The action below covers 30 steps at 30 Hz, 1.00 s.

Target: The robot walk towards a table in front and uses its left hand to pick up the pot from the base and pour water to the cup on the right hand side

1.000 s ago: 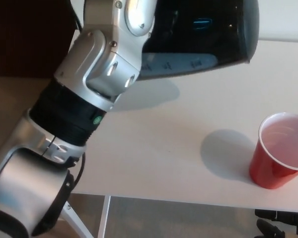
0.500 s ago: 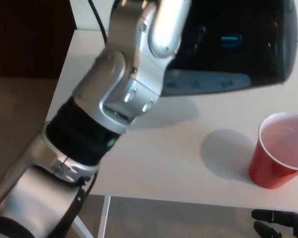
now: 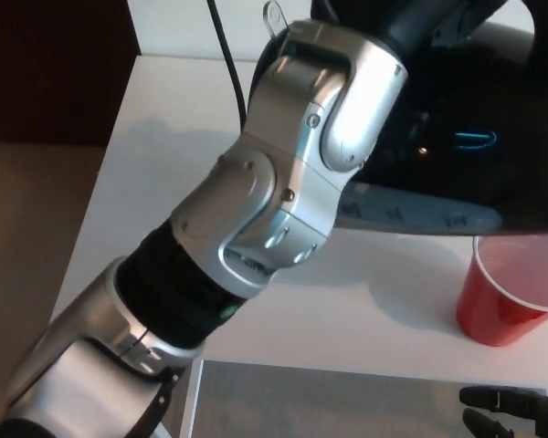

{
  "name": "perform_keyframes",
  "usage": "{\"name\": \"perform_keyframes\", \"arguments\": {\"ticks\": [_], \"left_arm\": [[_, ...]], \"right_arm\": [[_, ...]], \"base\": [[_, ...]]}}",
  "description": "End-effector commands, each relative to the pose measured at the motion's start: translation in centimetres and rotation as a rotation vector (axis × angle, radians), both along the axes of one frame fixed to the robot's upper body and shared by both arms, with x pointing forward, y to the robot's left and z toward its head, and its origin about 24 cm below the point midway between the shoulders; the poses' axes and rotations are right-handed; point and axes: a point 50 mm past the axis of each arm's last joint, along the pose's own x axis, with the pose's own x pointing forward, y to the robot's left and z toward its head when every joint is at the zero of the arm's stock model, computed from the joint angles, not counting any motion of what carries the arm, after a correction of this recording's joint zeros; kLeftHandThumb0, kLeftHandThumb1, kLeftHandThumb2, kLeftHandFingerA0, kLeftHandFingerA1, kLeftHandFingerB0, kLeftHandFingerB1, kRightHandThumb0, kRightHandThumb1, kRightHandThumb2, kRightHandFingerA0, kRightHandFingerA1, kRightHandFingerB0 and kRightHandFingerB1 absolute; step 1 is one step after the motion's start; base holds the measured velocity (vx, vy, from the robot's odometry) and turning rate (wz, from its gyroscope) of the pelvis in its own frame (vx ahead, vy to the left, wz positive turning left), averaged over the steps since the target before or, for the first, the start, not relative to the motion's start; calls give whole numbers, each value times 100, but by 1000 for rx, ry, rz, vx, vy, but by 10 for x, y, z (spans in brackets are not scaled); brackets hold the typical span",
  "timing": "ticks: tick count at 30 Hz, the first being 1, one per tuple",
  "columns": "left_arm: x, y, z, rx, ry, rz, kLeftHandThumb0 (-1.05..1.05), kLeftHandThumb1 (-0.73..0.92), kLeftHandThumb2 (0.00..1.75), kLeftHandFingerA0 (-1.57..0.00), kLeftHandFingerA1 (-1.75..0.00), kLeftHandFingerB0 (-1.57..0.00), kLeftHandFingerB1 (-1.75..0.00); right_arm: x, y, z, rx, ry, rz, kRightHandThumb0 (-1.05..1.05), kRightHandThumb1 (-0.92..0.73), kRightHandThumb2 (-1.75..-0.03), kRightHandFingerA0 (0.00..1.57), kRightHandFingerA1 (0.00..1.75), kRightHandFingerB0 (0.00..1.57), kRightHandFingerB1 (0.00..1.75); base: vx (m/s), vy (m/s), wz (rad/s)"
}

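A black pot [image 3: 479, 137] with a blue glowing mark and a grey water-level band hangs tilted above the white table [image 3: 155, 192]. My left hand [image 3: 426, 22] is shut on its handle at the top of the picture, with the silver forearm crossing the middle. The pot's lower edge covers the upper rim of the red cup [image 3: 499, 308], which stands upright near the table's front right edge. Whether water is flowing cannot be seen. My right hand [image 3: 516, 409] shows low at the bottom right, below the table edge and apart from the cup.
A black cable [image 3: 226, 57] runs over the far part of the table. The table's left edge borders brown floor [image 3: 27, 228] and a dark wall. A white table leg [image 3: 193, 397] shows under the front edge.
My left arm has carried the pot to the right and lower, so it now hangs over the cup and hides part of the rim. The cup has stayed put.
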Motion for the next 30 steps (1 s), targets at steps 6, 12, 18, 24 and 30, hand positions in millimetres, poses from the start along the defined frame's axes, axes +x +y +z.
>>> {"name": "perform_keyframes", "arguments": {"ticks": [6, 12, 18, 24, 30], "left_arm": [[-10, -6, 9, 23, -142, 7, -20, 51, 90, -126, -139, -78, -101], [-6, -4, 13, 58, -220, 30, -23, 59, 57, -105, -162, -89, -69], [-2, -3, 17, 92, -293, 23, -28, 53, 60, -107, -161, -89, -62], [1, -2, 20, 155, -390, 14, -34, 52, 59, -110, -158, -91, -55], [2, -4, 16, 182, -438, -12, -36, 53, 59, -110, -159, -91, -56]], "right_arm": [[-1, -3, 0, -2, 13, -15, -52, -26, -86, 71, 83, 61, 77], [-1, -3, 0, -3, 9, -10, -53, -26, -87, 73, 83, 59, 75], [0, -4, 1, -8, 9, -11, -52, -33, -76, 71, 82, 59, 73], [1, -4, 1, 7, 11, -35, -50, -31, -77, 70, 84, 60, 76], [-8, -8, -2, -18, 29, -1, -56, -35, -78, 67, 80, 56, 72]], "base": [[0, 0, 0], [0, 0, 0], [0, 0, 0], [0, 0, 0], [0, 0, 0]]}}
